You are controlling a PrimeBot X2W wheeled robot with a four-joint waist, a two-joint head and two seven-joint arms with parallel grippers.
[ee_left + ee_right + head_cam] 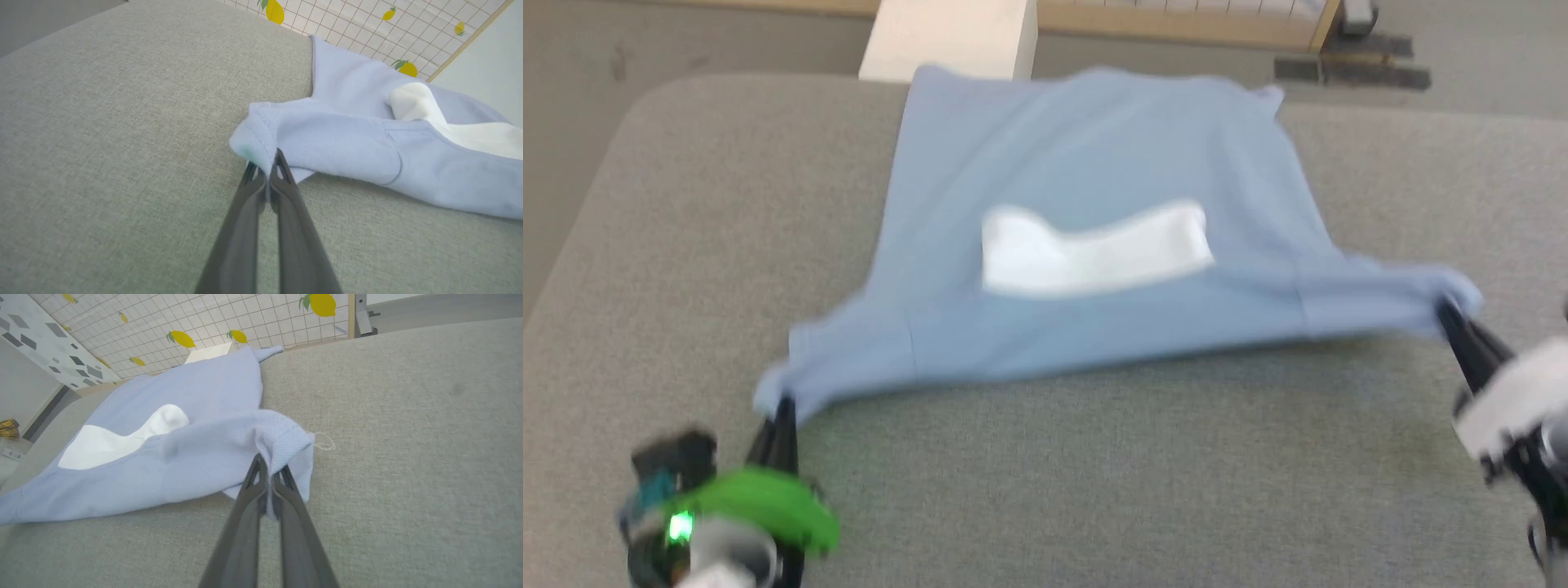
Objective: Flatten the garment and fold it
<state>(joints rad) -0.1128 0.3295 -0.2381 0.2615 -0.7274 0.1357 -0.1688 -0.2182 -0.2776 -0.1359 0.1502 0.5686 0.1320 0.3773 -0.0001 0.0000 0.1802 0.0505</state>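
across the grey cushion (1094,482) lies the garment (1094,147).

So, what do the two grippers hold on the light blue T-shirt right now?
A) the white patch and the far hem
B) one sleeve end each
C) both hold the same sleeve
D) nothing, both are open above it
B: the left gripper and the right gripper are each shut on one sleeve end of the T-shirt, spread between them on the grey surface.
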